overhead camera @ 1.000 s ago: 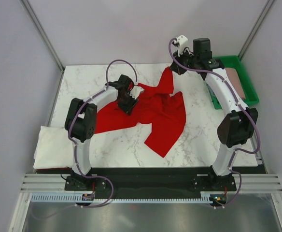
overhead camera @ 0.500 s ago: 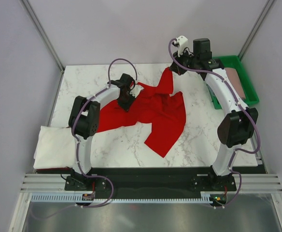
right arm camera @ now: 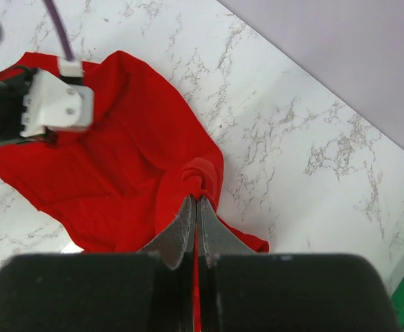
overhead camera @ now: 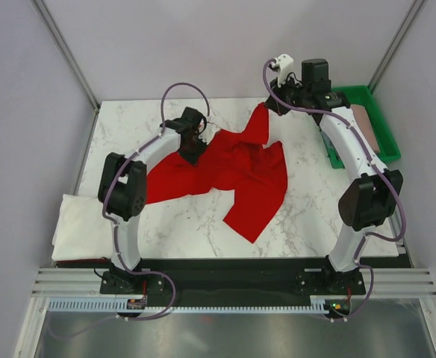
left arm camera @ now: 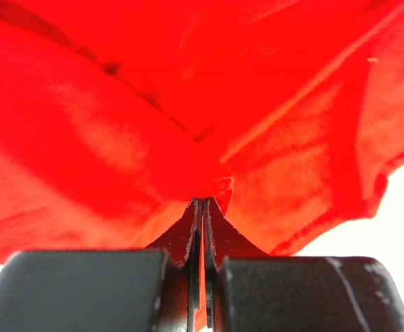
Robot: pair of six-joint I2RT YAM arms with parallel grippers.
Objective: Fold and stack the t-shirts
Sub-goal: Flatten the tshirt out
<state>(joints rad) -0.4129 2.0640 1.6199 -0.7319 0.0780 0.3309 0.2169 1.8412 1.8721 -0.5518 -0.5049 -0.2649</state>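
Observation:
A bright red t-shirt [overhead camera: 237, 168] lies crumpled and partly spread across the middle of the marble table. My left gripper [overhead camera: 194, 145] is shut on its left upper part; in the left wrist view the jaws [left arm camera: 202, 202] pinch a fold of the red cloth [left arm camera: 119, 138]. At the shirt's far tip, my right gripper [overhead camera: 268, 109] is also shut on the cloth, which bunches at the fingertips [right arm camera: 196, 199] of the red shirt [right arm camera: 119, 159]. A folded white t-shirt [overhead camera: 83, 224] rests at the near left. A dusty-pink t-shirt [overhead camera: 366, 127] lies in the tray.
The green plastic tray [overhead camera: 391, 145] stands at the far right edge of the table. The left arm's white wrist camera housing [right arm camera: 53, 104] shows in the right wrist view. Grey walls and metal posts enclose the table.
My left gripper has closed on the red shirt and shifted a little toward the far side, drawing the cloth with it. The right arm has barely moved.

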